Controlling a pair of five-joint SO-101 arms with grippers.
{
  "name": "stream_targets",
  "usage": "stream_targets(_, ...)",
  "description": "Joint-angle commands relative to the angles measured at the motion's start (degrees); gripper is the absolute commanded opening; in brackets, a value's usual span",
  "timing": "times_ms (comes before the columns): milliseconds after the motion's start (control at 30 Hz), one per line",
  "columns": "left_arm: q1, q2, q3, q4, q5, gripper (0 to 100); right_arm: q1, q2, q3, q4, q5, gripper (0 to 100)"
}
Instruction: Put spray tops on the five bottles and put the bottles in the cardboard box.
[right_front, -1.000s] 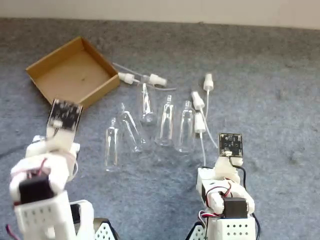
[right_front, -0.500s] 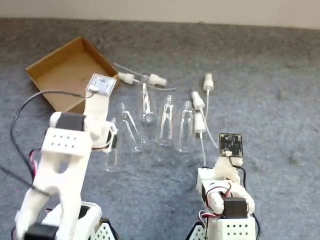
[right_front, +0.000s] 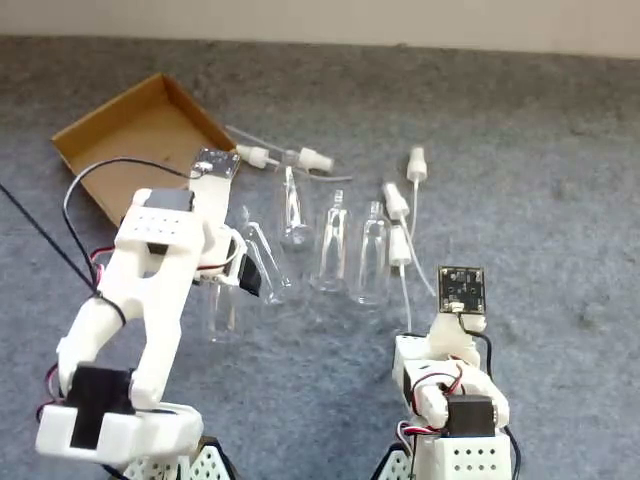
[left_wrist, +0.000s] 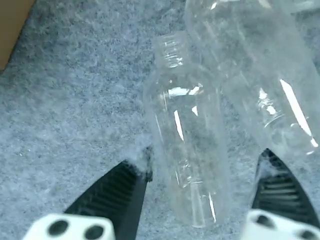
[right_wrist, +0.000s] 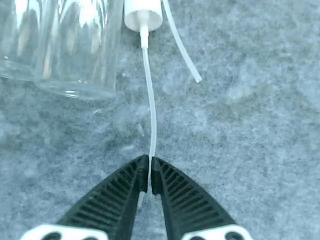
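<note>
Five clear bottles without tops are grouped mid-table. The leftmost bottle lies between the fingers of my open left gripper, which straddles it without closing. A bottle lies at an angle close beside it. Several white spray tops lie behind and to the right of the bottles. One spray top trails its thin tube to the tips of my shut right gripper. I cannot tell whether the tube is pinched. The cardboard box sits at the back left.
Grey carpet covers the table. The right arm rests near the front edge, right of centre. A bottle's base and a second loose tube lie just beyond the right gripper. Open carpet stretches to the right.
My left arm has swung up from the front left and forward, bringing its open gripper down around the leftmost bottle. The right arm has not moved.
</note>
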Motion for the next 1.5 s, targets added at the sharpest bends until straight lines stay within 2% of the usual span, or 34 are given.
stream_targets(0, -3.5, 2.1, -4.1, -1.1, 0.4, 29, 0.7, -0.6, 8.8, 0.4, 0.3, 1.2)
stream_targets(333, -4.0, 12.4, -4.0, -10.5, 0.4, 29, 0.7, -0.6, 8.8, 0.4, 0.3, 1.2)
stream_targets(667, -4.1, 14.3, -3.6, -10.6, 0.5, 29, 0.7, -0.6, 8.8, 0.4, 0.3, 1.2)
stream_targets(733, -4.1, 14.4, -3.6, -10.6, 0.5, 25, 0.7, -0.6, 8.8, 0.4, 0.3, 1.2)
stream_targets(933, -3.9, 14.4, -4.1, -11.3, 0.4, 3, 0.7, -0.6, 8.8, 0.4, 0.3, 1.2)
stream_targets(1467, -3.9, 14.3, -3.6, -11.2, 0.3, 3, 0.7, -0.6, 8.8, 0.4, 0.3, 1.2)
